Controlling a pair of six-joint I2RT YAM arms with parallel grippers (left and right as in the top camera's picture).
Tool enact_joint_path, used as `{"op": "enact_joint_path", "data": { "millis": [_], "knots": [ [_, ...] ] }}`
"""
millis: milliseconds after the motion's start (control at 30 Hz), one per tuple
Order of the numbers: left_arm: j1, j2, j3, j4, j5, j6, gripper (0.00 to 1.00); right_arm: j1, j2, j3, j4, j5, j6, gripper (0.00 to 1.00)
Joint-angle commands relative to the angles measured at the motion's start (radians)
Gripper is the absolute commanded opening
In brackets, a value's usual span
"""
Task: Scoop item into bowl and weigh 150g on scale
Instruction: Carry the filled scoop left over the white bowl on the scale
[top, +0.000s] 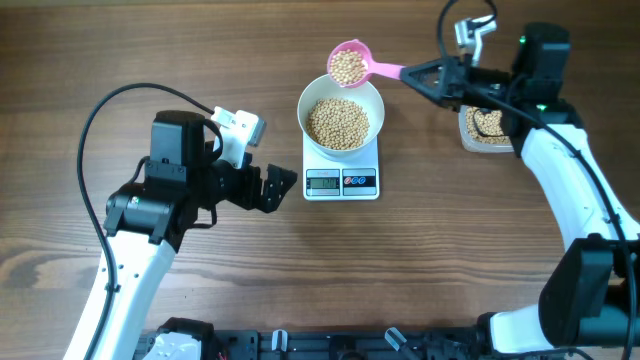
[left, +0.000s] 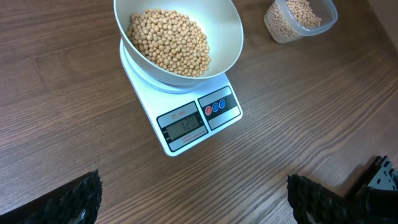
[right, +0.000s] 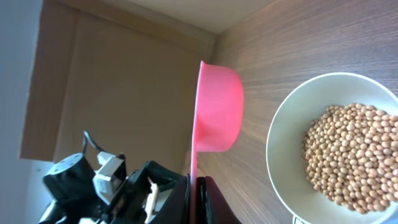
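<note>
The white bowl (top: 341, 118) stands on the white scale (top: 341, 181) and holds a heap of beige beans (top: 337, 122). A pink scoop (top: 349, 65) full of beans hovers just behind the bowl's far rim, its handle pinched in my right gripper (top: 422, 76), which is shut on it. From the right wrist view the scoop (right: 214, 109) shows from below, beside the bowl (right: 292, 121). My left gripper (top: 272, 188) hovers open above the table left of the scale, nothing between its fingers (left: 84, 196). The scale's display (left: 184, 127) is lit.
A clear plastic tub (top: 484, 127) of beans sits at the right, under my right arm; it also shows in the left wrist view as the tub (left: 298, 18) at the top right. Wooden tabletop (top: 120, 50) lies all around.
</note>
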Motion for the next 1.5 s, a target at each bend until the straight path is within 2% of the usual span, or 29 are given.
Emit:
{"op": "enact_joint_path", "data": {
  "millis": [0, 133, 233, 500, 667, 867, 1100, 1267, 1467],
  "knots": [
    [0.007, 0.005, 0.000, 0.003, 0.014, -0.006, 1.00, 0.030, 0.009, 0.007, -0.015, 0.114, -0.073, 0.05],
    [0.007, 0.005, 0.000, 0.003, 0.015, -0.006, 1.00, 0.040, 0.009, 0.007, -0.090, 0.209, -0.194, 0.05],
    [0.007, 0.005, 0.000, 0.003, 0.015, -0.007, 1.00, 0.062, 0.005, 0.007, -0.141, 0.283, -0.359, 0.05],
    [0.007, 0.005, 0.000, 0.003, 0.015, -0.006, 1.00, 0.163, -0.058, 0.007, -0.196, 0.508, -0.587, 0.05],
    [0.007, 0.005, 0.000, 0.003, 0.015, -0.007, 1.00, 0.212, -0.103, 0.007, -0.234, 0.720, -0.711, 0.04],
    [0.007, 0.005, 0.000, 0.003, 0.015, -0.006, 1.00, 0.275, -0.105, 0.007, -0.251, 0.727, -0.873, 0.05],
    [0.007, 0.005, 0.000, 0.003, 0.015, -0.006, 1.00, 0.383, -0.105, 0.007, -0.270, 0.978, -0.988, 0.04],
    [0.007, 0.005, 0.000, 0.003, 0.015, -0.006, 1.00, 0.425, -0.105, 0.007, -0.276, 1.067, -1.076, 0.04],
    [0.007, 0.005, 0.000, 0.003, 0.015, -0.006, 1.00, 0.459, -0.105, 0.007, -0.270, 1.107, -1.094, 0.04]
  ]
}}
